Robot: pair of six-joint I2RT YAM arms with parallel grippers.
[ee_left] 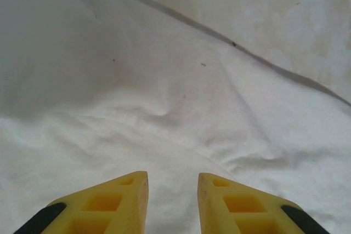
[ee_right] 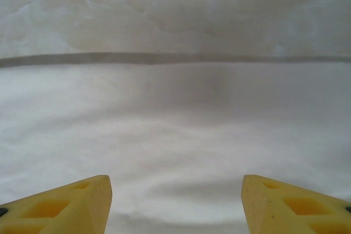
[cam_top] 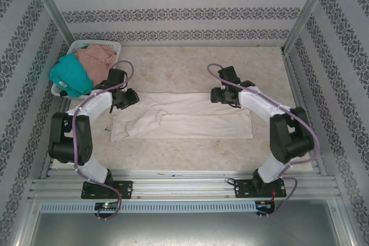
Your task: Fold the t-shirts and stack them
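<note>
1. Cream t-shirt: flat on the table, mid-surface, laid as a long left-to-right strip. The cloth is soft and wrinkled. Its left end is bunched and creased, its right end is squared off.
2. Far left, at the back corner: white plastic lattice basket. It holds the teal t-shirt and the dusty-pink t-shirt, both crumpled. The teal one spills over the near rim.
3. Left arm: elbow folded back near the base, white forearm angled forward and inward. The left gripper sits low at the strip's back-left corner.
4. Left wrist view: yellow wedge-shaped fingers, ribbed with cut-outs, stand apart with a narrow gap. Nothing is pinched and cloth lies beneath. The cloth edge runs diagonally, with bare mottled tabletop beyond it.
5. Right arm: elbow folded at the right side, forearm reaching inward. The right gripper sits at the strip's back edge, right of centre.
6. Right wrist view: yellow fingers are spread wide with nothing between them. The cloth below is smooth, and its straight edge crosses the view horizontally.
</note>
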